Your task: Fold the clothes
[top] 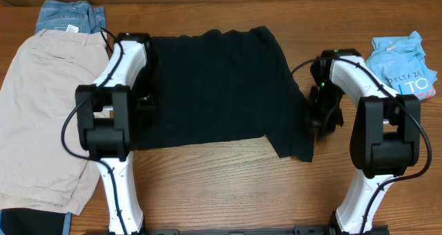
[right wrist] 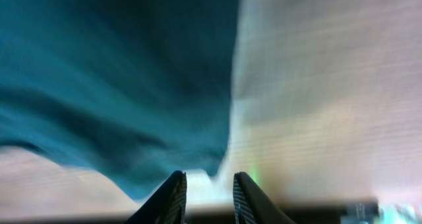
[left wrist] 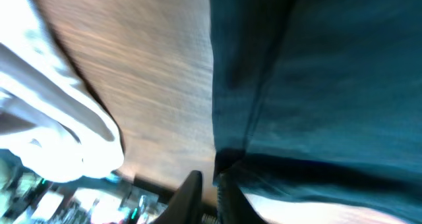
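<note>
A brown wooden table (top: 228,180) with a lengthwise grain fills the overhead view, and little of the room shows beyond it.

There are four garments, one of each kind, and two arms:
- **Beige shorts** (top: 41,110) lie spread flat at the far left.
- **Blue denim** (top: 69,17) is tucked behind their top edge.
- **Black T-shirt** (top: 214,83) lies flat in the middle between the two arms. One corner trails toward the near edge on its right side.
- **Light-blue printed tee** (top: 404,66) sits bunched at the far right, well apart from the black shirt.

A dark scrap shows at the near left corner, too little of it to name.

The left gripper (left wrist: 208,181) is at the black T-shirt's left edge. Its jaws are nearly together, with nothing pinched between them. The right gripper (right wrist: 210,181) is at the shirt's right edge. Its fingers (right wrist: 175,197) are a little apart with nothing between them, and the cloth lies just beyond their tips. Both wrist views are blurred.
</note>
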